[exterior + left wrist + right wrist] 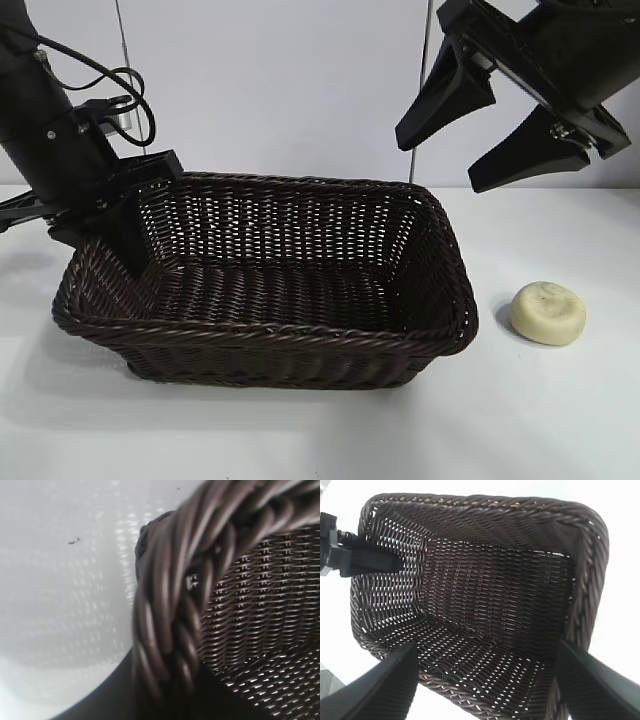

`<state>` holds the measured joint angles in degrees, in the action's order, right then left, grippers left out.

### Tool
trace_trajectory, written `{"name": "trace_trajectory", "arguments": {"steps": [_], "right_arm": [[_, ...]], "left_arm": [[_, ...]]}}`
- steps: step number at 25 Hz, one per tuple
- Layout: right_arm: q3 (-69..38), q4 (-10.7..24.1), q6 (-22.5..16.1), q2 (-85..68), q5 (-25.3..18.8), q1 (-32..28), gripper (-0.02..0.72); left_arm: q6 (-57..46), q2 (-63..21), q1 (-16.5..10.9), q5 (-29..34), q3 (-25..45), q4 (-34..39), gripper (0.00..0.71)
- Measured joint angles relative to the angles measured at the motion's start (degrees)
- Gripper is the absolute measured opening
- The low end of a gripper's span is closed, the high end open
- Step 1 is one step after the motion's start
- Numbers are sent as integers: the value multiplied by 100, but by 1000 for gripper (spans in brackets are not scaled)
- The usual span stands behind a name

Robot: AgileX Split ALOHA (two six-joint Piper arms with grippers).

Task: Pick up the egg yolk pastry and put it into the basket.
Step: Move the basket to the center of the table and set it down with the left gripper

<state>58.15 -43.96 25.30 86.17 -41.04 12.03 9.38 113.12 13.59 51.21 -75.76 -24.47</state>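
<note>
The egg yolk pastry (pixel 548 312), a small pale cream bun, lies on the white table to the right of the basket, apart from it. The dark brown wicker basket (pixel 270 335) stands mid-table with nothing in it. My left gripper (pixel 125 238) is shut on the braided rim at the basket's left end; the rim (pixel 170 605) fills the left wrist view. My right gripper (pixel 437 166) is open and empty, high above the basket's right end, up and left of the pastry. In the right wrist view it (pixel 487 644) looks down into the basket (pixel 480 502); the pastry is out of that view.
The white table (pixel 560 420) runs around the basket, with a white wall behind. The left arm's finger (pixel 367 560) shows at the basket's far end in the right wrist view.
</note>
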Motion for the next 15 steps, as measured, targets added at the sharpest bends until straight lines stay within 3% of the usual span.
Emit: {"name": "trace_trajectory", "arguments": {"steps": [4,6,8,11,15], "right_arm": [[0,0,0,0,0,0,549],[0,0,0,0,0,0,549],[0,0,0,0,0,0,549],[0,0,0,0,0,0,549],[0,0,0,0,0,0,549]], "left_arm": [[86,0,0,0,-5,-11,125],[104,0,0,0,-5,-22,210],[110,0,0,-1,-11,-27,352],[116,-32,0,-6,-97,23,510],[116,-199,0,282,-378,257,563]]}}
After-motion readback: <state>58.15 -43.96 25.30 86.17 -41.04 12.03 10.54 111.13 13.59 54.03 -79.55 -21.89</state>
